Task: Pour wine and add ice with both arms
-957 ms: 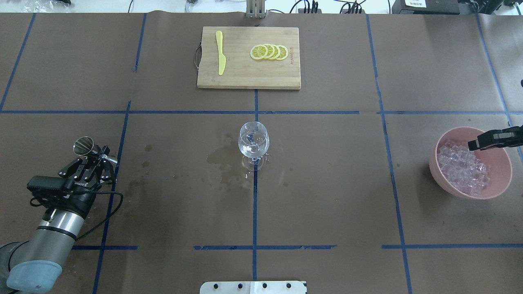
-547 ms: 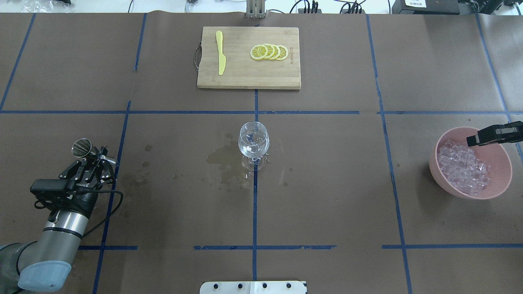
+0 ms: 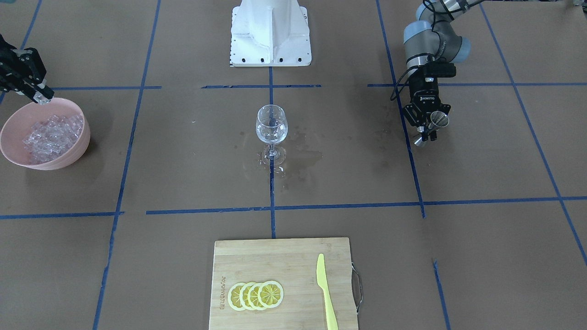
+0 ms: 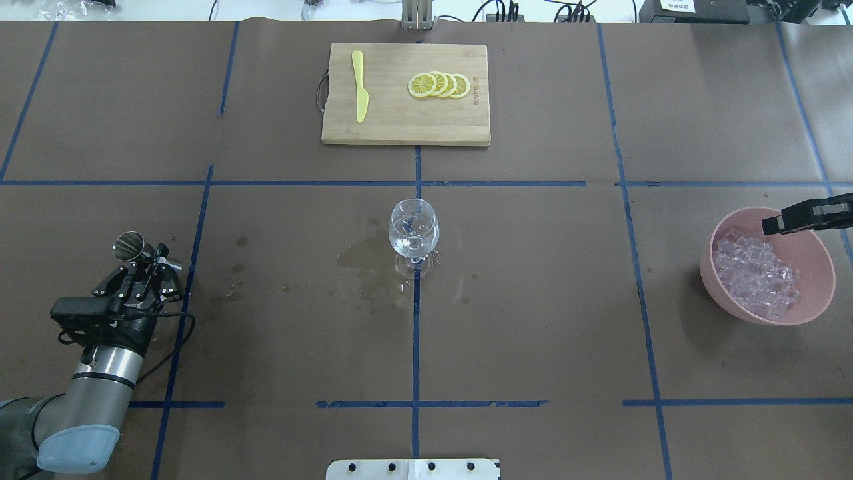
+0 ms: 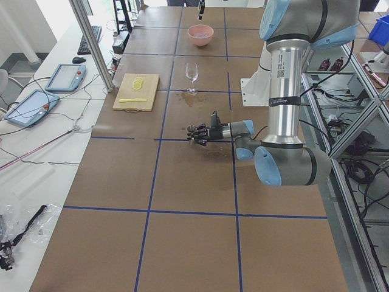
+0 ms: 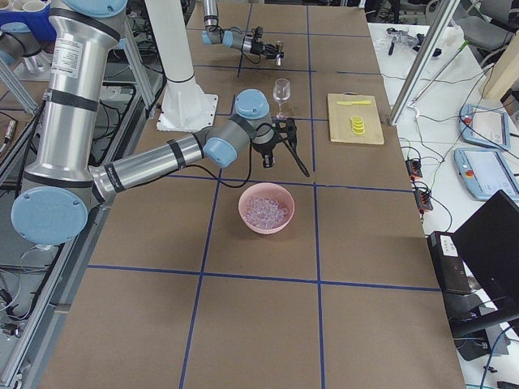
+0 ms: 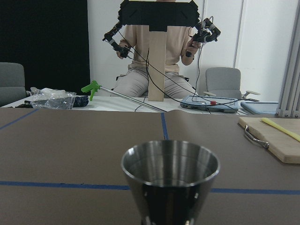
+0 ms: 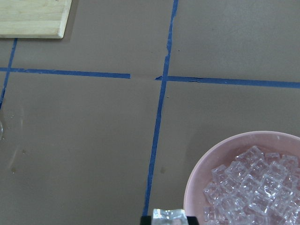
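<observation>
A wine glass (image 4: 413, 230) stands at the table's middle with a little clear wine in it; it also shows in the front view (image 3: 271, 126). My left gripper (image 4: 150, 259) is shut on a steel jigger (image 4: 130, 245), low over the table's left side; the left wrist view shows the jigger's open mouth (image 7: 170, 180). My right gripper (image 4: 773, 225) is shut on an ice cube (image 8: 168, 215) high above a pink bowl (image 4: 708, 270). The bowl holds many ice cubes (image 4: 756, 273).
A wet stain (image 4: 363, 257) spreads on the brown paper left of the glass. A wooden cutting board (image 4: 400, 123) at the far middle carries lemon slices (image 4: 438, 85) and a yellow knife (image 4: 360, 87). The white robot base (image 3: 270, 32) is at the near edge.
My left gripper has moved down and to the left with the jigger. My right gripper has risen slightly above the bowl with the cube.
</observation>
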`<state>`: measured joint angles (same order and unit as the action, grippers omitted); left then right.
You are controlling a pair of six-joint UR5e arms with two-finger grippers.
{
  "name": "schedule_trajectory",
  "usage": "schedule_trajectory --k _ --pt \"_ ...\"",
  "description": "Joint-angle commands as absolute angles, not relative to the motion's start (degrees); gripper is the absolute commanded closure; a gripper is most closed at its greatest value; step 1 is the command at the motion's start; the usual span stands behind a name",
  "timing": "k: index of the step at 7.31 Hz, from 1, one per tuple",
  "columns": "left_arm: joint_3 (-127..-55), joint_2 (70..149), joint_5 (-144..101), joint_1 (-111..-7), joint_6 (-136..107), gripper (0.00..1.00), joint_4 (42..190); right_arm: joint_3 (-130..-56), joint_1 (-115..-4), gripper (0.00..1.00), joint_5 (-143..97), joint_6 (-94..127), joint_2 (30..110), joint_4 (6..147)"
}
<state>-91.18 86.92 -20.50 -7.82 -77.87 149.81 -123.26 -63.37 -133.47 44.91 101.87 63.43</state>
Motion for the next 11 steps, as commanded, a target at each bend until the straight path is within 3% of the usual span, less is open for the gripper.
schedule_trajectory --k 1,6,9,11 --pt "-90.18 86.92 -20.48 -7.82 -77.87 0.87 148.37 -123.31 -64.33 1.00 -135.26 45.00 100.64 62.76" --pt "-90.70 87.01 -20.92 -7.73 -77.87 0.77 148.36 -123.05 -64.51 1.00 -137.20 54.03 92.13 62.84" --pt "-90.70 87.01 -21.01 -7.73 -77.87 0.58 148.36 -122.09 -61.01 1.00 -136.59 60.00 86.34 62.93" --pt "-90.79 87.01 -21.09 -7.73 -77.78 0.35 148.36 -120.77 -58.98 1.00 -136.41 65.38 81.49 63.02"
